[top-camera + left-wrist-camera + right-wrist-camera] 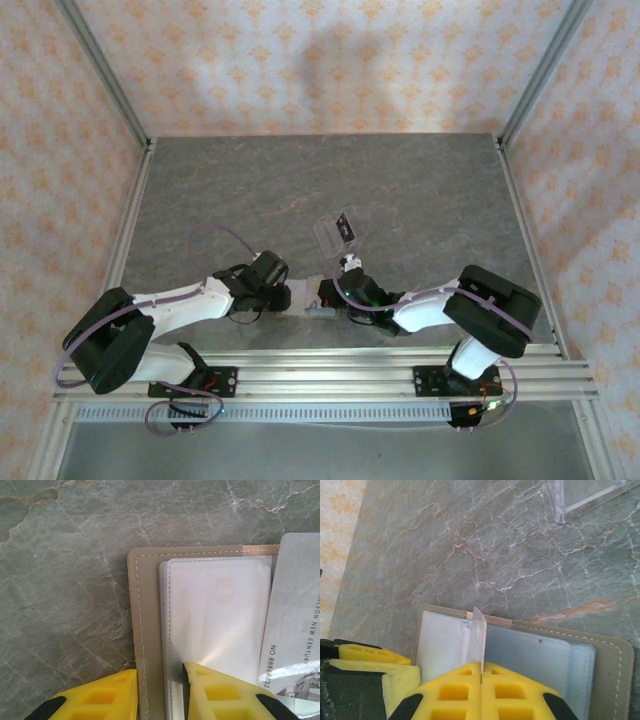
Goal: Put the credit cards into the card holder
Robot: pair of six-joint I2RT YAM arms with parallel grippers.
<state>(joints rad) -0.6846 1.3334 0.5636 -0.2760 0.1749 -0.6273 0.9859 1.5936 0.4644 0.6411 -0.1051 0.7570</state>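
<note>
The card holder [150, 630] lies open on the stone table, tan with stitched edges and clear plastic sleeves inside. My left gripper [160, 672] is part open at its left edge, one finger under the tan cover and the other on the sleeves. A pale silvery credit card [478, 635] with printed numbers stands on edge over the holder's middle fold. My right gripper [481, 667] is shut on that card. The same card [295, 610] leans in at the right of the left wrist view. From above, both grippers meet at the holder [305, 298] near the front edge.
A clear slotted plastic stand [338, 232] sits just behind the holder with something dark in it; its corner [580, 500] shows in the right wrist view. One of the left gripper's yellow fingers [370, 655] is close beside the holder's left end. Metal rails run along the table's sides.
</note>
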